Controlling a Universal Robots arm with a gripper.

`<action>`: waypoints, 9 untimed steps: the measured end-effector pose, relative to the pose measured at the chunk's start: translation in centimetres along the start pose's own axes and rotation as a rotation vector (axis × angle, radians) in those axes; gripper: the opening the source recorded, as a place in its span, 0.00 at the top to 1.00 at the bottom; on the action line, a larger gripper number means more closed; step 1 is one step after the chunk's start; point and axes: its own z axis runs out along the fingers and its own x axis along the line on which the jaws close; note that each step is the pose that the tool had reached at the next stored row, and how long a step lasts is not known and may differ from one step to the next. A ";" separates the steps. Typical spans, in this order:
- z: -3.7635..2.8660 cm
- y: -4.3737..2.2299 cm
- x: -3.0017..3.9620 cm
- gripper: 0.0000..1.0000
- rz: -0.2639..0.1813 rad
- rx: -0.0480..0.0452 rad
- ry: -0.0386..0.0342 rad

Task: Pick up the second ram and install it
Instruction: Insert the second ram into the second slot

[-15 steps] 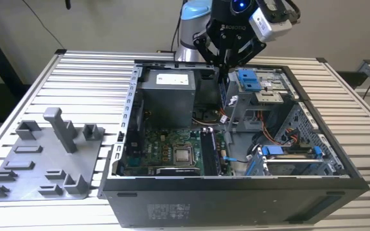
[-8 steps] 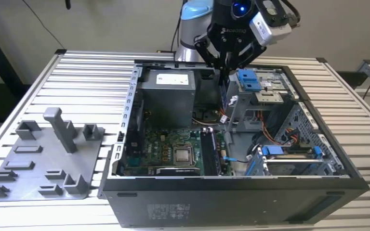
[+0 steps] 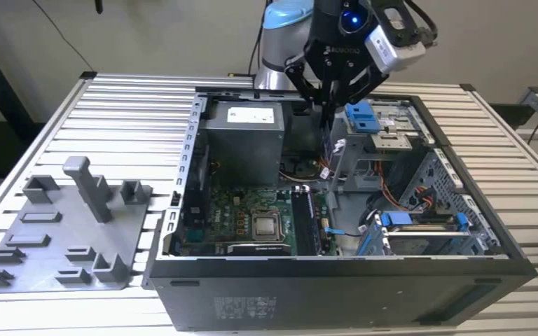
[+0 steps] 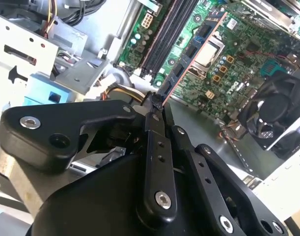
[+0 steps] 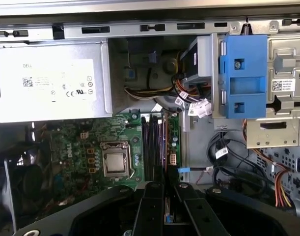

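End effector [image 4: 155, 104] clamps second ram [image 4: 189, 56] above motherboard [image 4: 248, 49].

Looks like a robotics lab or test workshop. Shows in the slatted metal table [image 3: 129, 105] bearing an opened computer case [image 3: 344, 297] and a grey fixture tray [image 3: 59, 255], with a robot arm [image 3: 280, 42] mounted behind.
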 end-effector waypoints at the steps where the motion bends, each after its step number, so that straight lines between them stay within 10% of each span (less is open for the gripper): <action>1: 0.06 0.00 -0.01 0.86 0.000 0.0001 0.0000; 9: 0.63 0.02 0.00 0.86 0.000 0.0002 -0.0001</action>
